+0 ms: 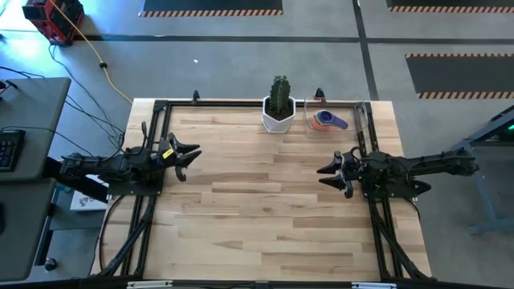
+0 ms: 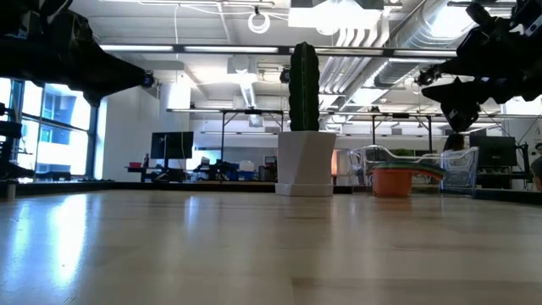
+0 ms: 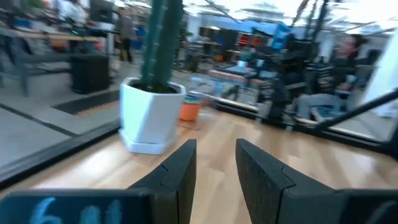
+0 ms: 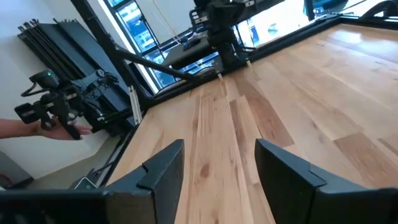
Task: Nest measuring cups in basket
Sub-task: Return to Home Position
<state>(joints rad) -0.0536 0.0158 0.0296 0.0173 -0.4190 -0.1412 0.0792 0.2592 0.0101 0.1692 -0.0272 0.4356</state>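
Wooden table (image 1: 265,217) on grey floor (image 1: 241,68) holds basket (image 2: 366,165) beside cactus pot (image 1: 279,116).

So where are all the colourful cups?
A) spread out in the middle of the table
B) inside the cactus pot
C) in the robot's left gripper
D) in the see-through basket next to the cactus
D: the measuring cups sit stacked inside the clear basket beside the white cactus pot, and the left gripper and right gripper are open and empty.
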